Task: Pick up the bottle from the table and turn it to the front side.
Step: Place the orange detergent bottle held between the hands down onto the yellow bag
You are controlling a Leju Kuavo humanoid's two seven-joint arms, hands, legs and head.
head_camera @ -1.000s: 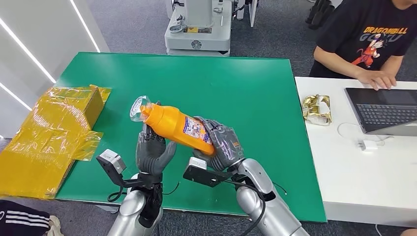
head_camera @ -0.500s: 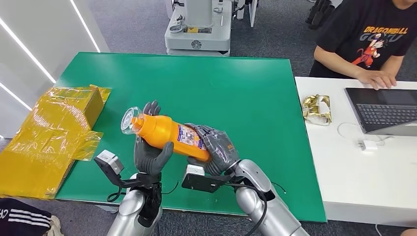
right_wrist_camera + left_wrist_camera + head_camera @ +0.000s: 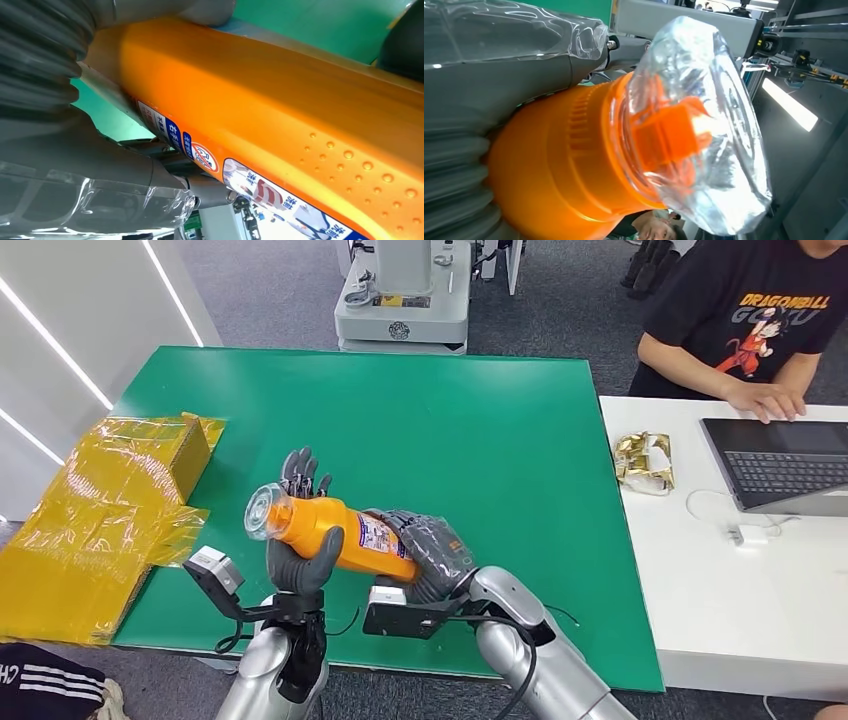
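Turning step underway: lower centre of frame, my right hand (image 3: pixel 432 552) grips the orange bottle (image 3: pixel 335 532) above the counter (image 3: pixel 480 430), my left hand still open beneath it; next, roll label forward.

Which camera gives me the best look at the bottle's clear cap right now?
Left wrist view: the clear cap is close up, orange nozzle visible through it. In the head view the cap is small, beside the left hand. The right wrist view shows the bottle's labelled side.
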